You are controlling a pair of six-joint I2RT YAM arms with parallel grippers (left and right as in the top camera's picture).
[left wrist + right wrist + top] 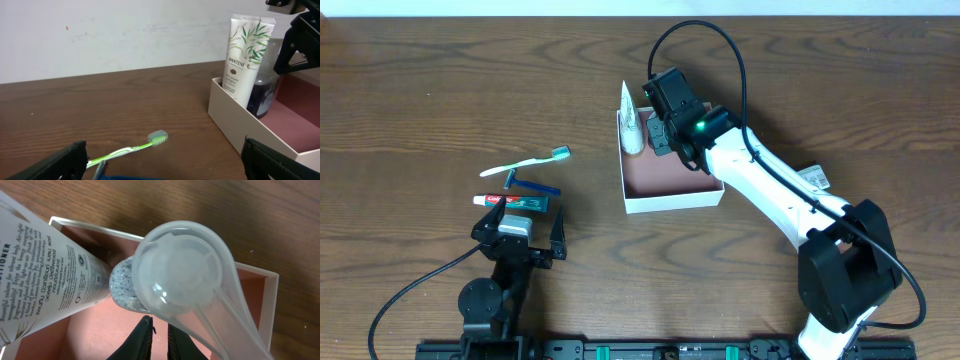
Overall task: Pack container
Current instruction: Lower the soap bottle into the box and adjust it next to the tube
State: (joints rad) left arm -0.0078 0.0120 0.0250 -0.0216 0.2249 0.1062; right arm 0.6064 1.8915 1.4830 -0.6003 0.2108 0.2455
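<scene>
Above the box (670, 203), right gripper (160, 326) seemingly closed over bottle (177, 270) beside tube (45, 275), left gripper (162, 150) spread wide.

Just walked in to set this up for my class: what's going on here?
The right gripper hangs nearly shut over the open box, gripping nothing visible. A tube and a clear-capped bottle already stand in the box's far corner. The left gripper sits open near the toothbrush, razor and toothpaste, which lie on the table, not yet packed.
</scene>
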